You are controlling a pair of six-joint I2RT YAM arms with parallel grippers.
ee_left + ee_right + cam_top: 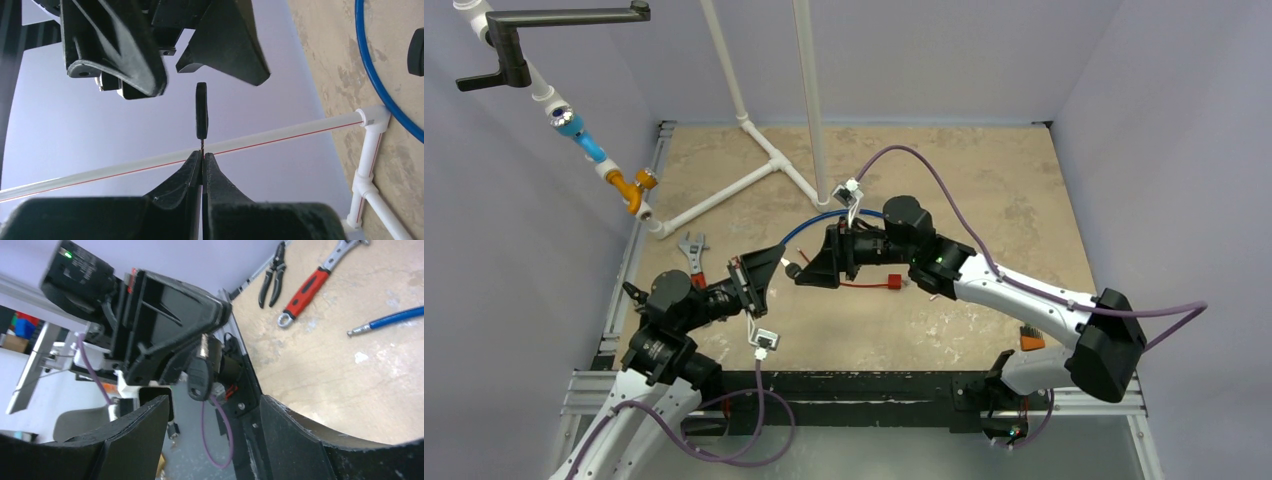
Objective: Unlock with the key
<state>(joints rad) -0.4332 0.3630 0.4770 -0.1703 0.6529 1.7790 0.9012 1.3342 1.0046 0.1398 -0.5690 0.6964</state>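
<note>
Red-handled wrench (310, 290), black pliers (278, 260), blue hose (395, 317), white pipe frame (724, 194)

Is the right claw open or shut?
Open: on the right gripper the fingers stand wide apart in its wrist view, gripping nothing. The key sits beyond them, pinched by the left gripper.

The right gripper (214, 407) is spreading its two black fingers wide across the bottom of the frame. Just beyond them, the left gripper (200, 342) is pinching the metal end of a black-headed key (198, 379), which is sticking out level. A red-handled wrench (310, 286), pliers (272, 275) and a blue hose (392, 318) are lying on the tan table (325, 385).
</note>
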